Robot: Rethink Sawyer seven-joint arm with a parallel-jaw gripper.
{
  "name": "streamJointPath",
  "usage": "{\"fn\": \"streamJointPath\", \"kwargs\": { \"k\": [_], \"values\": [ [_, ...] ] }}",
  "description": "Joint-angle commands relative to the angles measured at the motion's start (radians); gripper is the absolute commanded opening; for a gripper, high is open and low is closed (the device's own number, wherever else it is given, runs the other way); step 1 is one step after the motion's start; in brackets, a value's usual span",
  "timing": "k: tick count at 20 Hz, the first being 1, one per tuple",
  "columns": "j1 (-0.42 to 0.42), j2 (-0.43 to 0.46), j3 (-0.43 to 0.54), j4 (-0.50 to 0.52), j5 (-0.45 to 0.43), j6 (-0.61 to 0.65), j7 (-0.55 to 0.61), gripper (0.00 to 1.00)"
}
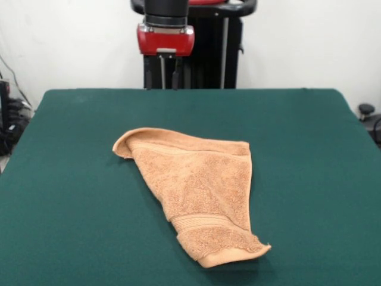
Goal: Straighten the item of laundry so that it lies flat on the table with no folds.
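The orange-tan terry towel [202, 187] lies on the dark green table [71, 190], a little in front of the middle. Its outline is roughly triangular. A folded-over edge runs along its far side, with a curled corner at the far left. A woven band crosses it near the hemmed end at the table's near edge. My gripper [168, 80] hangs from the red arm head above the table's far edge, well behind the towel. Its two thin fingers [161, 74] stand apart with nothing between them.
The black pedestal [220, 53] stands behind the table's far edge. Cables and dark gear [9, 119] lie off the left side. A small dark object [366, 110] sits off the right side. Green cloth shows on all sides of the towel.
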Motion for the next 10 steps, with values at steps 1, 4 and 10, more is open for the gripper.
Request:
{"fn": "streamJointPath", "kwargs": {
  "k": [1, 4, 10],
  "values": [
    [0.019, -0.032, 0.122, 0.028, -0.033, -0.037, 0.102, 1.00],
    [0.019, -0.030, 0.123, 0.027, -0.035, -0.038, 0.100, 1.00],
    [0.059, 0.044, 0.061, -0.007, -0.062, -0.099, 0.110, 1.00]
  ]
}}
